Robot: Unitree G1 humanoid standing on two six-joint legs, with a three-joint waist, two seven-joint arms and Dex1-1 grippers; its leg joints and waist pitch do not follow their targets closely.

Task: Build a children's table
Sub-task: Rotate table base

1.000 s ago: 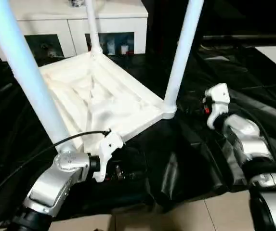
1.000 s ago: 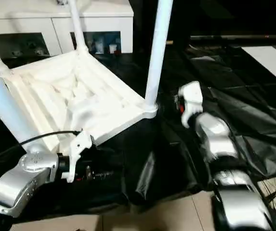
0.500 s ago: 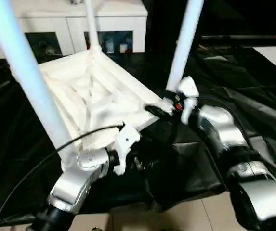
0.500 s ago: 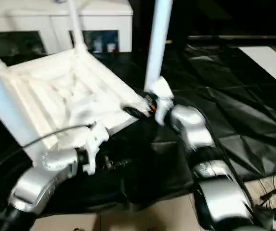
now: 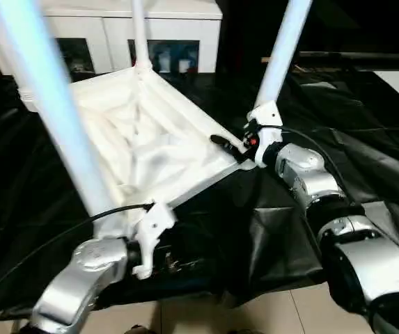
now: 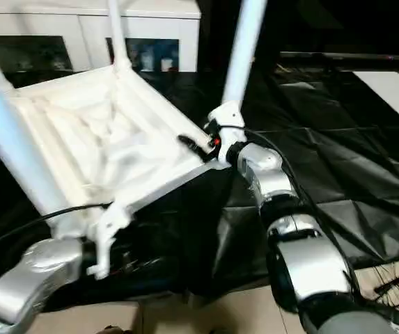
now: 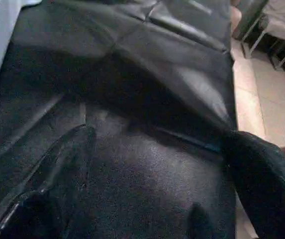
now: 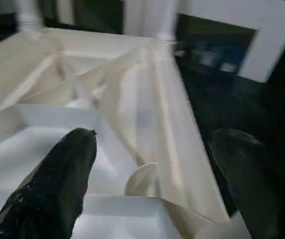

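The children's table lies upside down and tilted on a black sheet point(image 5: 269, 229). Its ribbed white top point(image 5: 143, 146) faces me, and four white legs point(image 5: 53, 111) stand up from its corners. My right gripper point(image 5: 232, 147) is at the top's right corner, by the foot of the right leg point(image 5: 283, 49). It is open, and in the right wrist view its fingers point(image 8: 57, 179) stand wide apart over the ribbed underside point(image 8: 132, 99). My left gripper point(image 5: 175, 263) hangs open over the sheet just below the top's near edge, with nothing between its fingers point(image 7: 57, 164).
A white cabinet with glass doors point(image 5: 102, 35) stands behind the table. Beige floor tiles point(image 5: 255, 313) begin at the sheet's front edge. A black cable point(image 5: 60, 233) arcs over my left forearm. Chair legs point(image 7: 271, 35) stand on the tiles beyond the sheet.
My right arm has swung in from the right to the table top's right corner. My left gripper rose toward the near edge, then dropped back. The head view has shifted slightly.
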